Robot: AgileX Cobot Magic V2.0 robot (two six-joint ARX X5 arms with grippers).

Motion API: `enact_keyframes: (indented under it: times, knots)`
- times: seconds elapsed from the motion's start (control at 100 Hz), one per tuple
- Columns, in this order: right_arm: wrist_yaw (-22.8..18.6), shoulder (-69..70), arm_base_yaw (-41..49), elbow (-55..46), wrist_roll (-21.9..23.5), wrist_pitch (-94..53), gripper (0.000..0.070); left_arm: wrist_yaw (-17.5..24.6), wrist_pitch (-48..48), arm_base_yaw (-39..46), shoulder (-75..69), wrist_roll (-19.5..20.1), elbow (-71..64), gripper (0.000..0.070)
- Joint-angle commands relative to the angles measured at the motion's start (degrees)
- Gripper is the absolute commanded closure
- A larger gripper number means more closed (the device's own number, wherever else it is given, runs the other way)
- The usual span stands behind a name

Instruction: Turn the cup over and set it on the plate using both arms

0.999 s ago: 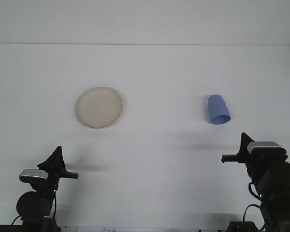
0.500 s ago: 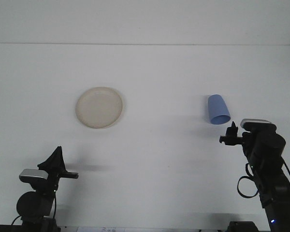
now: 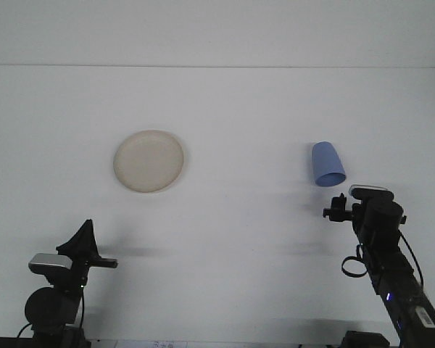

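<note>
A blue cup [image 3: 327,164] lies on its side on the white table at the right, its open mouth turned toward the near edge. A cream plate [image 3: 149,161] sits empty at the left of the table, far from the cup. My right gripper [image 3: 334,208] hovers just in front of the cup's mouth, a short gap away, holding nothing. My left gripper [image 3: 87,246] rests at the lower left, well short of the plate and also holding nothing.
The white table [image 3: 232,239] stretches back to a pale wall. The right arm's black links and cable [image 3: 391,275] rise from the lower right corner.
The right arm has reached forward and to the left, bringing its gripper from the lower right up close to the cup's mouth. The left arm, cup and plate have stayed still.
</note>
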Motion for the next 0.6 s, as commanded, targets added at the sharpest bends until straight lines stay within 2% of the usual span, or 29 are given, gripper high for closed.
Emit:
enact_keyframes:
  times: [0.0, 0.31, 0.59]
  knots:
    - [-1.7, 2.7, -0.2, 0.4, 0.8, 4.5, 0.021, 0.3, 0.6, 0.0, -0.1, 0.4, -1.1, 0.0688]
    - [-2.4, 15.5, -0.9, 0.5, -1.0, 21.9, 0.0211, 0.3, 0.6, 0.0, -0.1, 0.4, -1.1, 0.0688]
    - [-7.1, 24.6, -3.7, 2.1, -1.0, 30.7, 0.0211, 0.3, 0.6, 0.0, -0.1, 0.4, -1.1, 0.0688]
